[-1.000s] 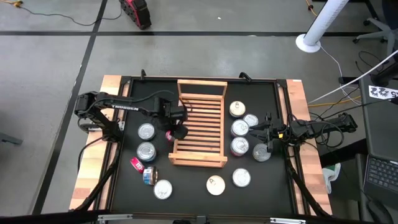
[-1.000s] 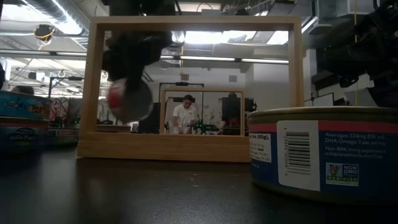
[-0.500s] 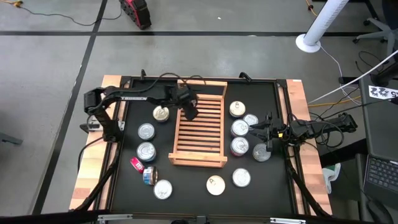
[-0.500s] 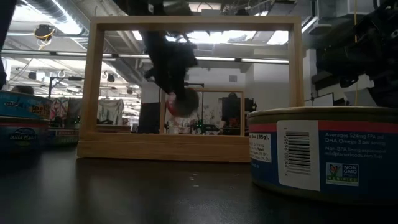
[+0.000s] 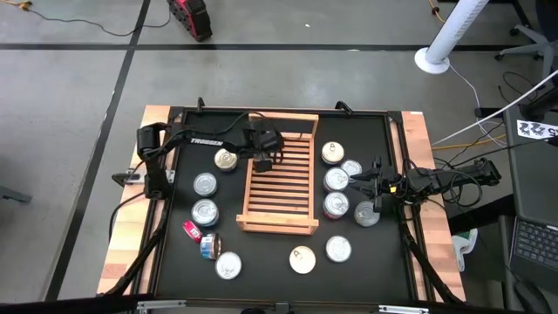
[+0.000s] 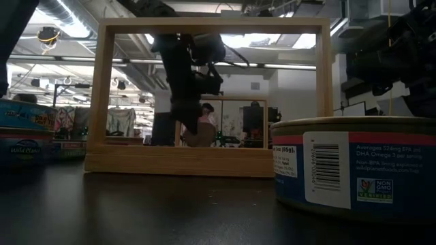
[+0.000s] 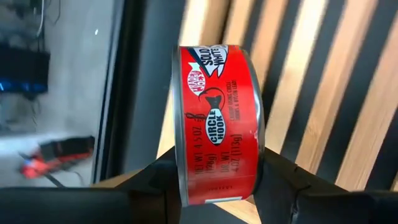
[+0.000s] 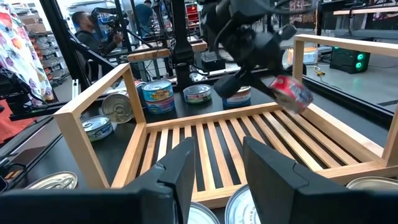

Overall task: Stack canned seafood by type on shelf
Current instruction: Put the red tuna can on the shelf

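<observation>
Tin [image 7: 217, 124], small and round with a red label (white fish logo, silver rim), sits clamped on edge in the left pincer [image 5: 263, 159] above the shelf [image 5: 279, 187] slats near its far rail. Half a second ago it hung slightly higher. Right pincer [image 5: 377, 194] waits part-open, empty, beside the shelf.

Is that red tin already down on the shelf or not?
Not down: the left tool holds the red tin on edge above the shelf.
</observation>
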You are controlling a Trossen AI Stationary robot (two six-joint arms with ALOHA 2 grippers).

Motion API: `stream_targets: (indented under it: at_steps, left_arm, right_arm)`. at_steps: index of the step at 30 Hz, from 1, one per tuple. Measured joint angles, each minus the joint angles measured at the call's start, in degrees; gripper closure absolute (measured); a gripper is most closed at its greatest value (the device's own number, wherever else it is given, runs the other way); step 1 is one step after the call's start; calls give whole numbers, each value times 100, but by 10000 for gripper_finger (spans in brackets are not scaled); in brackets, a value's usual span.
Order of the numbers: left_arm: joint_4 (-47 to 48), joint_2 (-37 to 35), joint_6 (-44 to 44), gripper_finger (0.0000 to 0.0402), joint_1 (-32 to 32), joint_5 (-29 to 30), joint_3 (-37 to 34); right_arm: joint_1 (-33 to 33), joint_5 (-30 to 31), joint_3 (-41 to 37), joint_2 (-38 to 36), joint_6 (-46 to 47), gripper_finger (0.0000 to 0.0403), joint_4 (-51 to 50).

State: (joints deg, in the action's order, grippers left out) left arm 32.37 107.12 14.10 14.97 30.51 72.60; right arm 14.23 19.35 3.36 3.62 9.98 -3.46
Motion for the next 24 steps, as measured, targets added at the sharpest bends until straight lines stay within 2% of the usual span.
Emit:
stream_targets:
  at_steps: [5,11,16,24]
  left_arm:
    - [-3,217,880,254,-56,2,0]
    - [-28,274,1103,245,-82,6,0]
    - [-25,285,864,208,-82,-4,0]
    - [41,285,1001,148,-196,18,0]
  right_arm:
    - [0,-1,0,2,0,267,0]
    - [1,-1,0,0,2,267,0]
    - [0,-1,0,1,2,267,2]
    - [1,-4,0,0,2,267,2]
